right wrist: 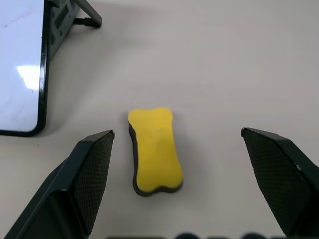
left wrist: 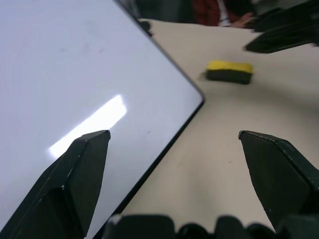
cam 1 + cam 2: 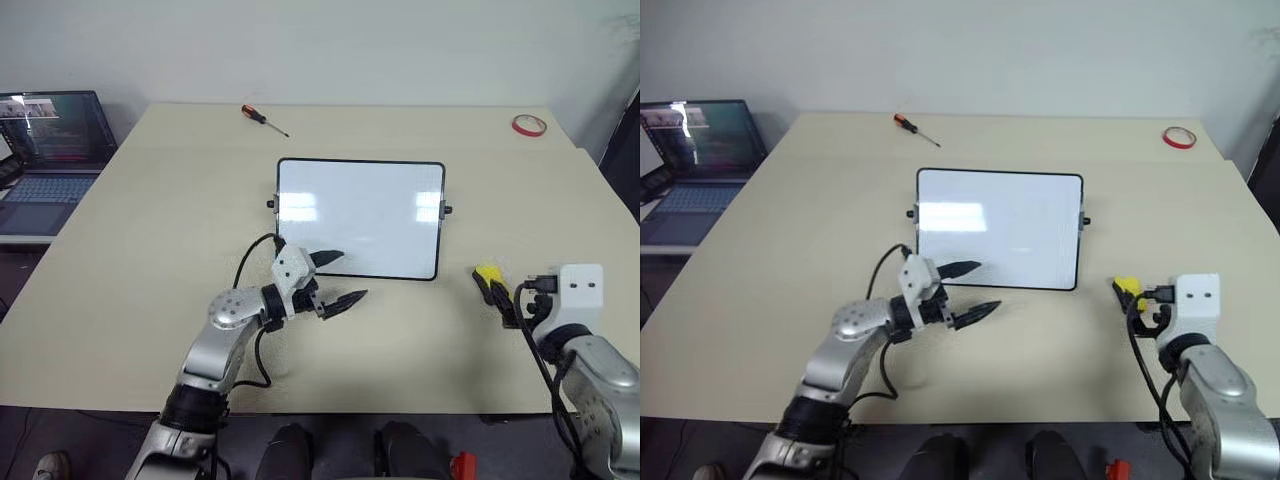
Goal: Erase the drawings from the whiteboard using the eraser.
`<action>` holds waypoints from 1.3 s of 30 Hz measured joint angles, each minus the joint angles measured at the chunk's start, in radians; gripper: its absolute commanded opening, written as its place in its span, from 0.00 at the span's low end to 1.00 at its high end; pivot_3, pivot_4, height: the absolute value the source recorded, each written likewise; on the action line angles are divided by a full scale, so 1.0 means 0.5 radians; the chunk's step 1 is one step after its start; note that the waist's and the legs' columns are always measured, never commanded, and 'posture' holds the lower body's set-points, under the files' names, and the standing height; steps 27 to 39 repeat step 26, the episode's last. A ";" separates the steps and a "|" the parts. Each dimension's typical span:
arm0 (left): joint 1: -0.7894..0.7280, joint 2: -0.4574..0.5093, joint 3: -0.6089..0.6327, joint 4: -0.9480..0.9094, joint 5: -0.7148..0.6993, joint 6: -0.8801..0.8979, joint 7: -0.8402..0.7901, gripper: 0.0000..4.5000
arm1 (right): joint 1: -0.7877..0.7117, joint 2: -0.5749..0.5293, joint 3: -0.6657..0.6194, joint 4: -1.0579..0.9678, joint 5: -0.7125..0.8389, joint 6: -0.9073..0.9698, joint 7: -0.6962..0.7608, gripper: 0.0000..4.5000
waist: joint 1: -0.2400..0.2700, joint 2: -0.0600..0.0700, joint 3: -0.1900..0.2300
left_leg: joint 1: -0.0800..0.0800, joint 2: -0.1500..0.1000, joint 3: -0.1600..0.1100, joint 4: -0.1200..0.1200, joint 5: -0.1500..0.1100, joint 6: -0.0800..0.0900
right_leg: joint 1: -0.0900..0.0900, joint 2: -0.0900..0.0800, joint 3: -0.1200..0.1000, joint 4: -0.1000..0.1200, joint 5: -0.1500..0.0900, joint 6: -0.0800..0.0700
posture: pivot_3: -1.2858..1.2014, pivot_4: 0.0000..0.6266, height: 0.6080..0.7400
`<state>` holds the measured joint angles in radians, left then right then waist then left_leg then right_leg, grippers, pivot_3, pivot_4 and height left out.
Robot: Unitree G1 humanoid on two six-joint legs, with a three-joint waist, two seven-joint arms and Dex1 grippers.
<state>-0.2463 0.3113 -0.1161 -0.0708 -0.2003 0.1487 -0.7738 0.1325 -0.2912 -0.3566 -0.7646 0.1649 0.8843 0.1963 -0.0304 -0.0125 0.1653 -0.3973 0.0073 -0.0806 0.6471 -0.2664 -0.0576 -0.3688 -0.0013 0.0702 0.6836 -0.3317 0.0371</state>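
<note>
Right wrist view: the eraser (image 1: 155,151) lies yellow face up on the table (image 3: 150,250), free between the spread fingers of the right gripper (image 1: 177,186), untouched. It rests just right of the whiteboard (image 3: 360,215), near that board's near right corner. The whiteboard stands mid-table, its surface white with glare; no drawings can be made out. The left gripper (image 3: 338,279) hovers at the board's near left corner, fingers parted, grasping nothing. Screwdriver (image 3: 263,118) and red tape ring (image 3: 529,125) lie at the far edge; a laptop (image 3: 50,150) stands far left.
</note>
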 measured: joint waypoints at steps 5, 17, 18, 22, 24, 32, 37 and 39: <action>0.274 -0.152 0.168 -0.119 0.163 0.006 0.556 1.00 | 0.522 0.074 0.103 0.022 -0.282 -0.761 -0.084 0.99 | 0.003 -0.001 -0.003 | 0.001 0.001 0.000 -0.001 0.000 0.000 | 0.000 0.000 0.001 -0.001 0.000 0.000 | 0.52 0.24 1.00; 0.731 -0.319 0.188 -0.321 0.396 -0.104 1.057 1.00 | 0.594 0.222 0.163 0.504 -0.469 -1.464 -0.230 0.99 | 0.004 -0.002 -0.007 | 0.028 0.000 0.001 -0.002 0.000 -0.001 | 0.027 0.000 0.003 -0.002 0.000 0.000 | 0.52 0.24 1.00; 0.708 -0.325 0.170 -0.323 0.404 -0.105 1.073 1.00 | 0.567 0.220 0.171 0.512 -0.468 -1.463 -0.227 0.99 | 0.005 -0.002 -0.007 | 0.033 -0.001 0.001 -0.002 0.000 0.000 | 0.034 0.000 0.003 -0.004 -0.001 0.000 | 0.52 0.24 1.00; 0.580 -0.362 0.118 -0.320 0.420 -0.106 1.093 1.00 | 0.550 0.201 0.185 0.506 -0.454 -1.448 -0.200 0.99 | 0.007 -0.003 -0.007 | 0.033 -0.001 0.002 -0.003 0.000 -0.001 | 0.034 0.001 0.002 -0.005 -0.001 0.000 | 0.52 0.24 1.00; 0.533 -0.360 0.093 -0.305 0.425 -0.111 1.090 1.00 | 0.601 0.208 0.208 0.475 -0.454 -1.444 -0.192 0.99 | 0.006 -0.002 -0.008 | 0.032 0.000 0.001 -0.005 -0.001 -0.001 | 0.032 0.001 0.002 -0.005 -0.001 0.000 | 0.52 0.24 1.00; 0.505 -0.362 0.082 -0.302 0.427 -0.089 1.091 1.00 | 0.669 0.217 0.224 0.424 -0.458 -1.438 -0.184 0.99 | 0.005 -0.001 -0.008 | 0.031 0.000 0.000 -0.005 -0.001 -0.001 | 0.032 0.001 0.003 -0.005 -0.002 -0.002 | 0.52 0.24 1.00; 0.505 -0.362 0.082 -0.302 0.427 -0.089 1.091 1.00 | 0.669 0.217 0.224 0.424 -0.458 -1.438 -0.184 0.99 | 0.005 -0.001 -0.008 | 0.031 0.000 0.000 -0.005 -0.001 -0.001 | 0.032 0.001 0.003 -0.005 -0.002 -0.002 | 0.52 0.24 1.00; 0.505 -0.362 0.082 -0.302 0.427 -0.089 1.091 1.00 | 0.669 0.217 0.224 0.424 -0.458 -1.438 -0.184 0.99 | 0.005 -0.001 -0.008 | 0.031 0.000 0.000 -0.005 -0.001 -0.001 | 0.032 0.001 0.003 -0.005 -0.002 -0.002 | 0.52 0.24 1.00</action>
